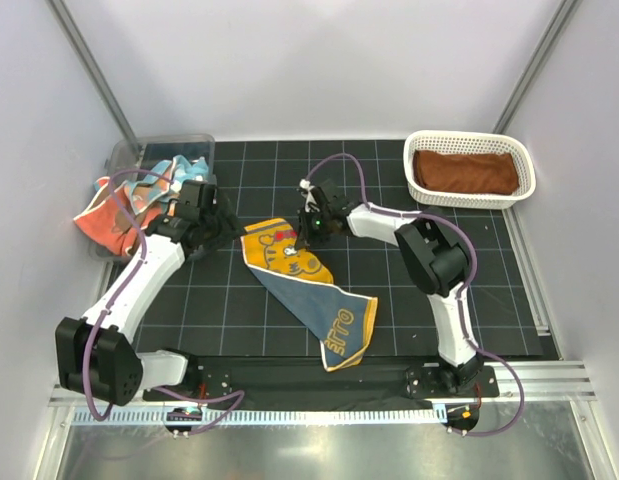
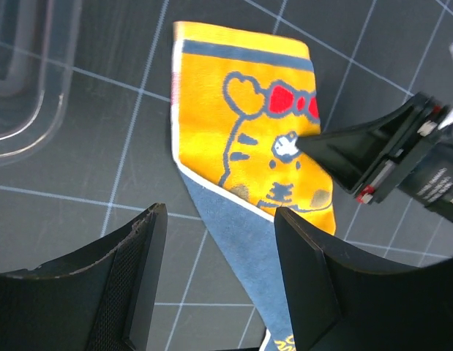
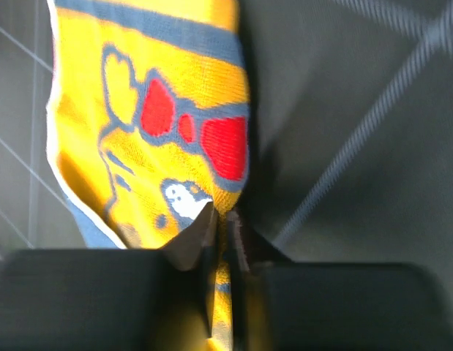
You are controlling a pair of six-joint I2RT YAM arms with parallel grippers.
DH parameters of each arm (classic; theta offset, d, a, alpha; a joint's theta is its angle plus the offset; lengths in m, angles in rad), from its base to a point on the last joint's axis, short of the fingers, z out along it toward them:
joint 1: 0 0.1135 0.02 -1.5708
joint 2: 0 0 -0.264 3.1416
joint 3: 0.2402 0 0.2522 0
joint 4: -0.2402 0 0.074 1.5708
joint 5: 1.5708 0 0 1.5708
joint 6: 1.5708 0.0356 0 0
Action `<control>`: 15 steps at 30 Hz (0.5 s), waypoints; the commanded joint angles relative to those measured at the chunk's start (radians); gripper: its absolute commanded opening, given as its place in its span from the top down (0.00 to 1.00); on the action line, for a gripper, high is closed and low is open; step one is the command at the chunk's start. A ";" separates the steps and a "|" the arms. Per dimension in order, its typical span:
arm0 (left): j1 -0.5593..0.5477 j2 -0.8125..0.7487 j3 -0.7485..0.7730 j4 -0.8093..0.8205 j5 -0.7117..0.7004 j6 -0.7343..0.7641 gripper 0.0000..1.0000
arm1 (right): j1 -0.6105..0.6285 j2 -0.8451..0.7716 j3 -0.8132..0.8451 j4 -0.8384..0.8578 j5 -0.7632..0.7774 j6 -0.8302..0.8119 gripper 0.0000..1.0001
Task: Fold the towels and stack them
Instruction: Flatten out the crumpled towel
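Blue-and-yellow tiger towel (image 1: 289,262) lies mid bench (image 1: 409,300), partly turned over: yellow tiger face up at the far end, blue side running toward the near edge. The right gripper (image 3: 220,219) is down on the yellow end, jaws almost together, pinching the cloth at the tiger's face near the towel's right edge. The left gripper (image 2: 220,216) has its jaws wide apart and holds nothing; it hovers at the towel's left side over the blue strip, clear of the cloth. Folded rust-brown towel (image 1: 464,172) sits in the white lattice basket (image 1: 421,192), far right. At far left a heap of towels (image 1: 124,212), coral-red and light-blue dotted, spills over the clear bin (image 1: 129,155).
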 commanded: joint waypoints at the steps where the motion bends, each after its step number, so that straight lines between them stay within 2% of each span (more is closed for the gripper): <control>1: 0.001 -0.016 0.006 0.029 0.071 0.009 0.36 | 0.002 -0.090 -0.085 -0.014 0.036 0.008 0.96; 4: 0.001 -0.003 0.000 0.048 0.110 0.008 0.35 | 0.002 -0.224 -0.153 -0.078 0.137 -0.013 0.99; 7: -0.002 0.026 -0.017 0.088 0.180 0.006 0.35 | 0.000 -0.372 -0.212 -0.222 0.240 -0.035 0.99; 9: -0.016 0.060 -0.026 0.104 0.190 0.006 0.35 | 0.003 -0.468 -0.258 -0.308 0.248 -0.022 0.99; 15: -0.138 0.198 0.006 0.209 0.233 0.074 0.36 | 0.049 -0.719 -0.602 -0.273 0.234 0.042 0.99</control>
